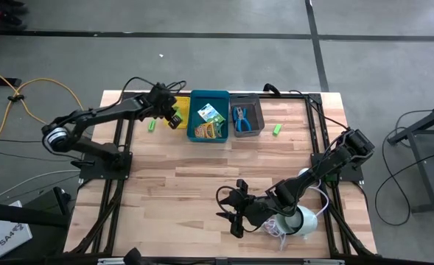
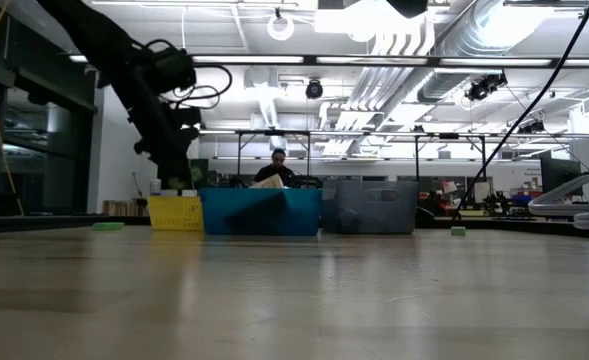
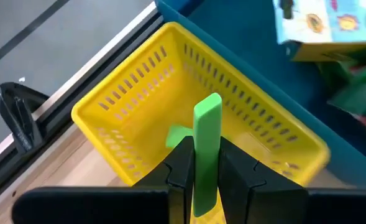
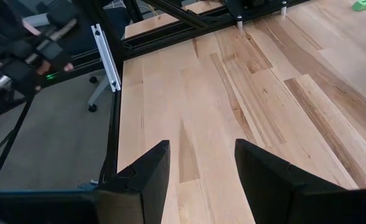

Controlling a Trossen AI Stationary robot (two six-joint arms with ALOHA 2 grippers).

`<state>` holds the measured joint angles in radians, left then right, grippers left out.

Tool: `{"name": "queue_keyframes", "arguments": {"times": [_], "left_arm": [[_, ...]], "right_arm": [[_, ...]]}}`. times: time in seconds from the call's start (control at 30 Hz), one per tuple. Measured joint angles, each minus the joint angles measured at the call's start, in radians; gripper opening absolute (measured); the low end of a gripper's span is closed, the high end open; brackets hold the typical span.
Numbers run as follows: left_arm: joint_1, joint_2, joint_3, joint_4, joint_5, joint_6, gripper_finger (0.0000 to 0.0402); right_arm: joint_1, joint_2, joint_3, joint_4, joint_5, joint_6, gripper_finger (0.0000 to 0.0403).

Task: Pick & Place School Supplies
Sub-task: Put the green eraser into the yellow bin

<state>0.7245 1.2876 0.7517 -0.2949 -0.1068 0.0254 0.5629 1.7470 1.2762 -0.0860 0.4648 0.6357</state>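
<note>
1. A wooden surface point(image 1: 202, 184) carries three bins in a row along its far edge: a yellow bin point(image 3: 139, 118), a blue bin point(image 1: 208, 116) and a grey bin point(image 1: 247, 115).
2. The left tool point(image 3: 204, 168) hangs over the yellow bin, its fingers closed on a bright green stubby piece point(image 3: 207, 149) that stands upright between them.
3. Another green piece point(image 3: 179, 135) lies inside the yellow bin.
4. The blue bin holds crayon boxes point(image 1: 211, 121); how many, I cannot tell.
5. The grey bin holds blue-handled pliers point(image 1: 241, 119).
6. One loose green piece point(image 1: 151, 126) lies on the surface just left of the yellow bin, and another point(image 1: 276, 129) lies to the right of the grey bin.
7. The right tool point(image 4: 198, 171) waits well above the near part of the surface, fingers apart and holding nothing.
8. A round white device point(image 1: 302, 220) sits near the right arm.
</note>
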Motion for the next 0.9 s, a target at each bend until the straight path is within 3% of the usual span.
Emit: {"name": "queue_keyframes", "arguments": {"times": [0.37,0.9], "left_arm": [[0.021,0.104,0.0,0.031,0.007,0.001,0.0047],[0.009,0.112,0.0,0.03,0.025,0.035,0.0047]], "right_arm": [[0.0,0.0,0.0,0.0,0.0,0.0,0.0173],[0.0,0.0,0.0,-0.001,-0.011,0.0,0.0173]]}}
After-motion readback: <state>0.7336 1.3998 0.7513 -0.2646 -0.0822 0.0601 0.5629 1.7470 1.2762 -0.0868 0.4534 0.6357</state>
